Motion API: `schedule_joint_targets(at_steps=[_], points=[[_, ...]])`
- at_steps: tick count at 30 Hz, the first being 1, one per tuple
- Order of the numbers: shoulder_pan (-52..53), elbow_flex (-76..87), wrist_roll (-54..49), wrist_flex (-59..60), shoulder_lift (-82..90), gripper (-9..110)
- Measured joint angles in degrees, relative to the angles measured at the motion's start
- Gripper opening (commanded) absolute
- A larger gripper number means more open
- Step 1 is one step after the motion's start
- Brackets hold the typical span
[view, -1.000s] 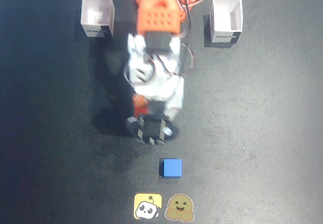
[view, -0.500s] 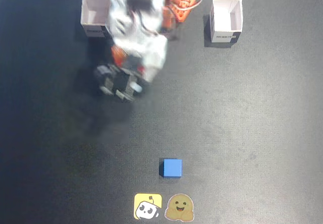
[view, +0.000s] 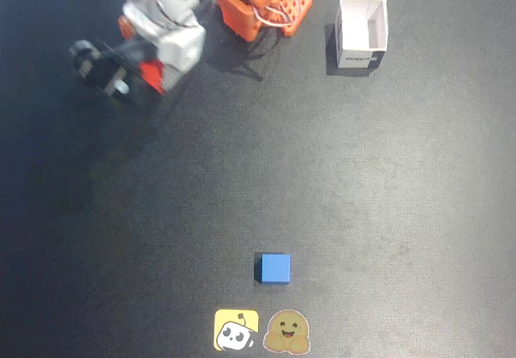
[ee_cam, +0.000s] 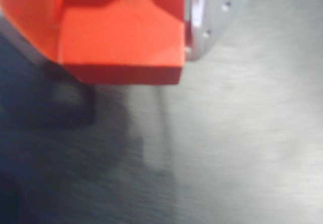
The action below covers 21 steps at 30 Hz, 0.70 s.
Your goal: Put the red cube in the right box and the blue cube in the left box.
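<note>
Fixed view overhead; wrist view close, downward.

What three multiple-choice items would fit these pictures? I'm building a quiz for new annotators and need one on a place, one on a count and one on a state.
1. Where in the fixed view does the blue cube lie?
A) in the top left corner
B) just above the yellow sticker and the brown sticker
C) at the right edge

2. How many white boxes show in the fixed view?
A) one
B) two
C) three

3. What is the blue cube's state?
A) held in the hand
B) stacked on a red cube
C) resting free on the dark table

Answers:
1 B: the cube sits right above the two stickers near the bottom edge.
2 A: only the white box at upper right shows.
3 C: it lies alone, far from the arm at upper left.
</note>
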Motion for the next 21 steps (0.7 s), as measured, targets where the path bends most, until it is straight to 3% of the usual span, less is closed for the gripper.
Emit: schedule_joint_targets(at_steps=[10, 21], points=[[13.27, 0.35, -3.69, 1.93, 1.05, 12], [21.09, 0.79, -3.25, 6.06, 2.55, 12]])
